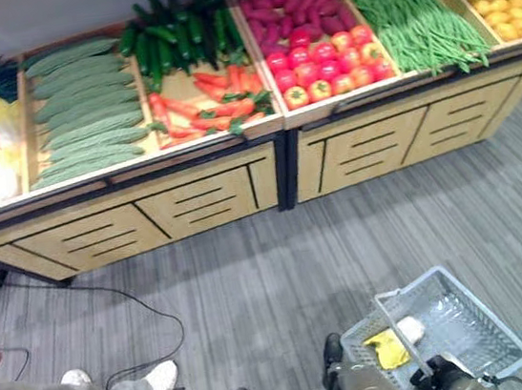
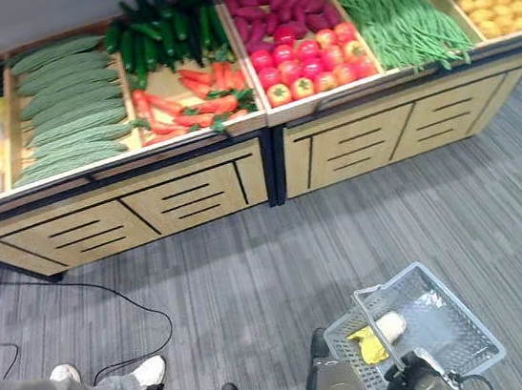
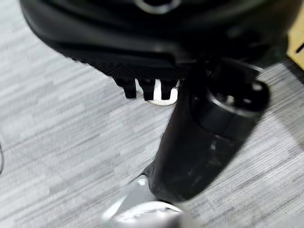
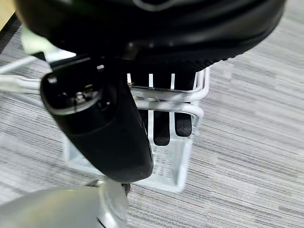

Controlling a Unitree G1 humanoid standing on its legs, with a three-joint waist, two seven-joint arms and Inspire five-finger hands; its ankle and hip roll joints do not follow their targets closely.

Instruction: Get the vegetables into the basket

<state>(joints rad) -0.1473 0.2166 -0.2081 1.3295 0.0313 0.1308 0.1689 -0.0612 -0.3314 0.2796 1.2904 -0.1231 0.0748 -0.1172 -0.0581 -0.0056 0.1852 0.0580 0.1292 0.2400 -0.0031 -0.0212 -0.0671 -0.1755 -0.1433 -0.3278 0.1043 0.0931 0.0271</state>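
Right hand (image 4: pixel 161 123) hooked round basket (image 1: pixel 470 321) handle, vegetables (image 1: pixel 321 62) well apart

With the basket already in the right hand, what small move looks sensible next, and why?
Probably step toward the produce stand. The right hand is curled round the handle of the basket, the left hand hangs low over the floor with nothing in it, and the vegetables lie across open floor.

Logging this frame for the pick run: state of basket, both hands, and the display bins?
basket: hanging from the right hand by its handle, holds a yellow item and a pale item
right hand: fingers curled round the basket handle
left hand: fingers open, holding nothing
display bins: stocked with vegetables
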